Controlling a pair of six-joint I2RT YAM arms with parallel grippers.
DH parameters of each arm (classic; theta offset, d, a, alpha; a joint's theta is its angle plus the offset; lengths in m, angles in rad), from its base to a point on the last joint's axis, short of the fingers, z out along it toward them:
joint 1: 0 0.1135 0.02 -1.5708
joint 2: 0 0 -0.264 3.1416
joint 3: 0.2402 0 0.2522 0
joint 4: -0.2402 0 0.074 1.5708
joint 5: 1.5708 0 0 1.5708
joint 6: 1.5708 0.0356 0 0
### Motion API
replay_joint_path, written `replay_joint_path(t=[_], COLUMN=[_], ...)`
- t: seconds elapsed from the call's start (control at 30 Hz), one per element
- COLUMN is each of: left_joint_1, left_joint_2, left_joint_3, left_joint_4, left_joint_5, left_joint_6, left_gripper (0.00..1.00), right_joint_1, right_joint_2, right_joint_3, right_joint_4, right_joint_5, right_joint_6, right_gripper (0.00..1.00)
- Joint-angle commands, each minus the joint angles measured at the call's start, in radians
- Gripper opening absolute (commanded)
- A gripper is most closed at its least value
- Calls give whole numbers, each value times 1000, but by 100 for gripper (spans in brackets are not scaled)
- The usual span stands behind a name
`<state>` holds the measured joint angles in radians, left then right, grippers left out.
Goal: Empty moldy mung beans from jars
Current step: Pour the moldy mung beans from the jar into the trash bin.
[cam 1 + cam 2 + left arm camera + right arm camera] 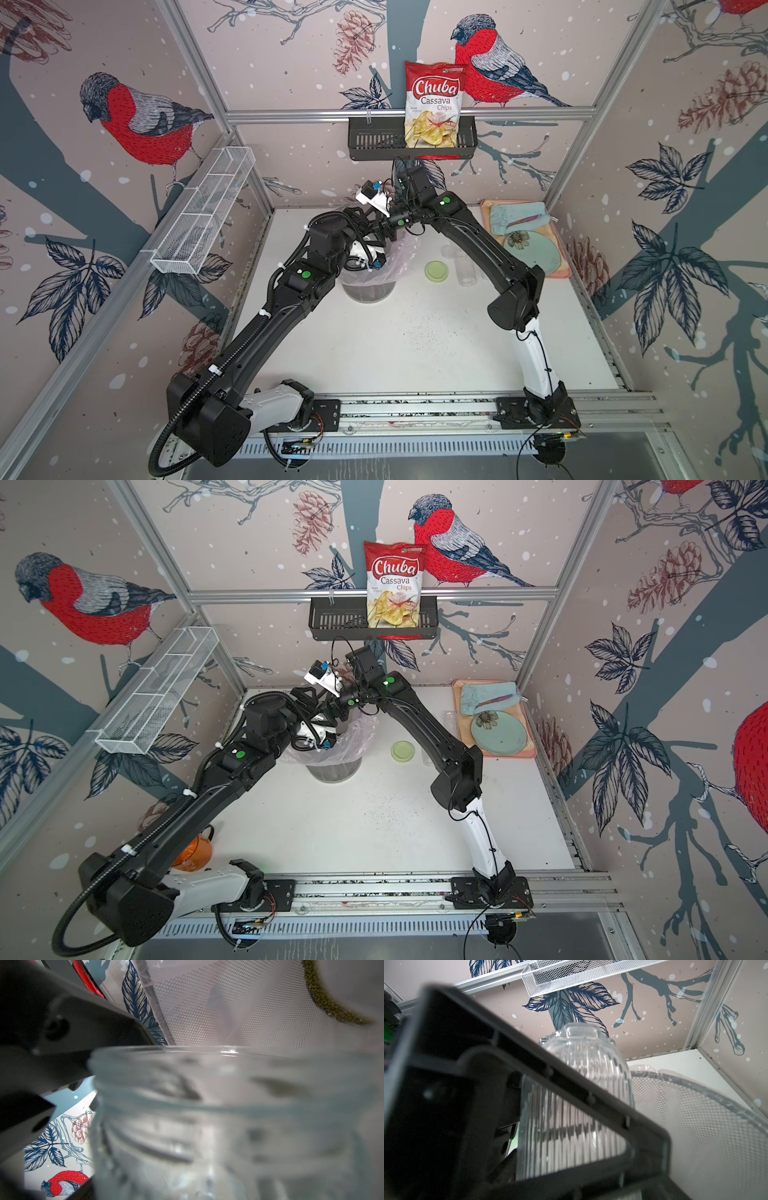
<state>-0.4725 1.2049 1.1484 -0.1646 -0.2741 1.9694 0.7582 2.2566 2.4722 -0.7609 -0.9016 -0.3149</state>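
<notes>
One jar is in play: the ribbed glass jar [583,1068], held up over the bin [368,291] at eleven o'clock on the table [415,353]. My right gripper [566,1130] is clamped across its ribbed body. My left gripper [187,1076] sits at the threaded neck, but I cannot tell whether its jaws press the glass. I see mung beans [324,1001] lying down in the bin. I reckon the glass is stiff, weighty for its size, slick and breakable. The ribs give the surest hold, and I'd avoid the threads.
</notes>
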Motion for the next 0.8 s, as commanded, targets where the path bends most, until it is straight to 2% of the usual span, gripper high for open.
replay_joint_path(t=[0.0,0.37,0.57,0.77], left_joint_1=[3,4,5,10], left_joint_2=[-8,8,17,14], left_joint_3=[20,63,85,94], left_joint_4=[274,389,424,472], left_joint_5=[22,14,-10,-45], left_joint_6=[-19,-73,-113,-179], left_gripper=[97,97,97,97], right_joint_1=[11,-23,-25,-33], right_joint_2=[-7,-16,-16,-39], right_joint_3=[-3,-11,-30,-121], right_joint_4=[-57,88,168,347], right_joint_5=[-44,-132,-138,-163], right_joint_6=[-18,102,168,279], right_gripper=[32,31,32,32])
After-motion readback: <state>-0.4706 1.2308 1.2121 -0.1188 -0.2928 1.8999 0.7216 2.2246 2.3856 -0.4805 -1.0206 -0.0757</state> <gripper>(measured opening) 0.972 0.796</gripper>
